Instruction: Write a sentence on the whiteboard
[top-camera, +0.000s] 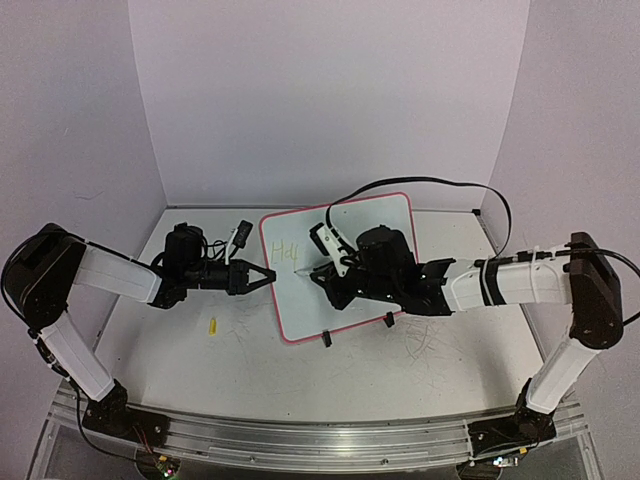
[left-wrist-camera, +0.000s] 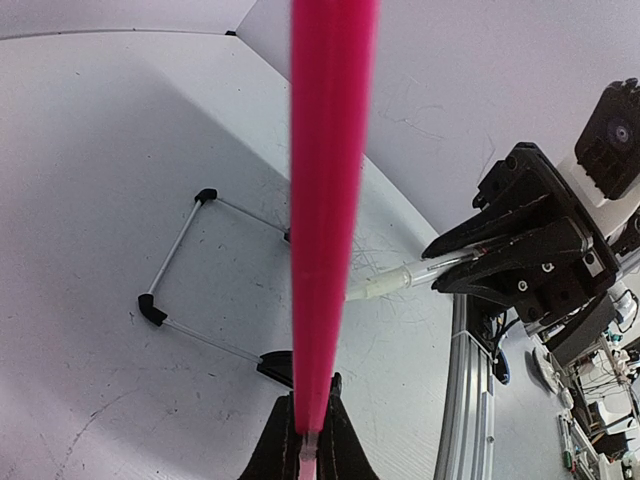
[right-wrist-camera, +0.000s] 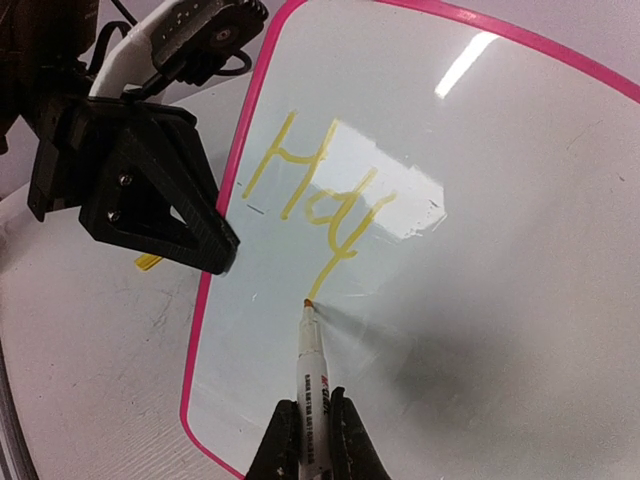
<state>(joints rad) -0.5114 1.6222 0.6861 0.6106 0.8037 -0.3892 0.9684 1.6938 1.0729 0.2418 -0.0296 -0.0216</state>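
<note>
Left gripper (top-camera: 265, 277) was clamped shut on the pink rim (left-wrist-camera: 330, 200) of the whiteboard (top-camera: 300, 310) at its left edge. In the left wrist view the rim ran straight away from the jaws.

Right gripper (right-wrist-camera: 312, 428) was closed around a thin white marker (right-wrist-camera: 310, 370), barrel in line with the fingers, orange nib forward.

The board stood tilted back on black-tipped wire feet (left-wrist-camera: 150, 310) mid-table, between the two arms.

The sentence (right-wrist-camera: 315, 200) had three yellow letters, roughly "Hay", near the board's upper left corner. The nib sat at the foot of the third letter's tail. I could not tell whether it touched the board.

Blank board lay to the right of the letters, away from the left gripper. I judged the next stroke needed a lift and a shift that way by the right arm.

The board face was glossy, glaring and slick. The rim was round-cornered plastic. The tabletop (top-camera: 440, 360) was matt and scratched. A small yellow piece (top-camera: 212, 325), perhaps the cap, lay on it left of the board.
</note>
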